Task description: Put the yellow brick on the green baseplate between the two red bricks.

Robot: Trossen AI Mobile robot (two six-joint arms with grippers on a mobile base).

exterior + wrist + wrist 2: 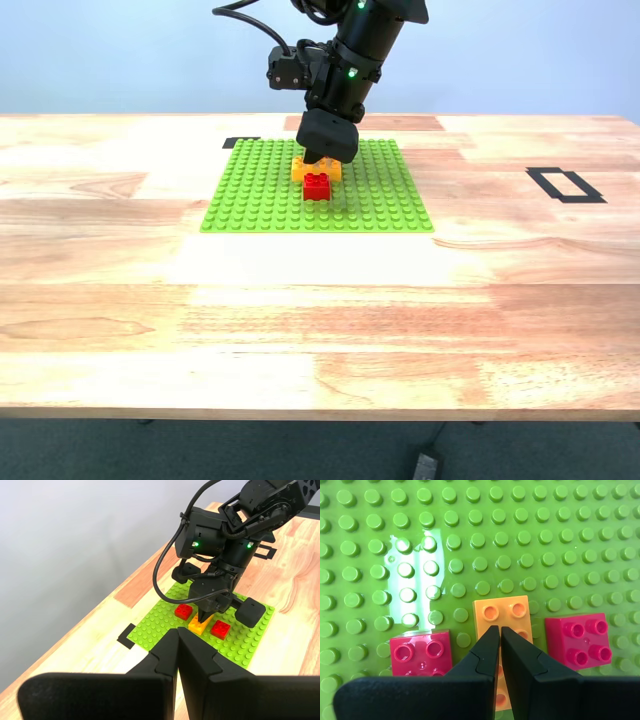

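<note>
Second gripper (499, 630) sits tip-down on the yellow brick (502, 611), fingers pressed together, nothing between them.

Yellow brick is on the green baseplate (260, 190), in the gap between the two red bricks: one red brick (420, 652) on one side, the other red brick (584, 641) on the opposite side, each with a narrow strip of green showing next to the yellow. Exterior view shows the second arm coming down from the top of the frame onto the plate's far half, with the near red brick in front of the yellow one. My first gripper (178, 632) hovers off the baseplate above the wooden table (320, 330), jaws closed tight and empty, looking across at the second arm.
</note>
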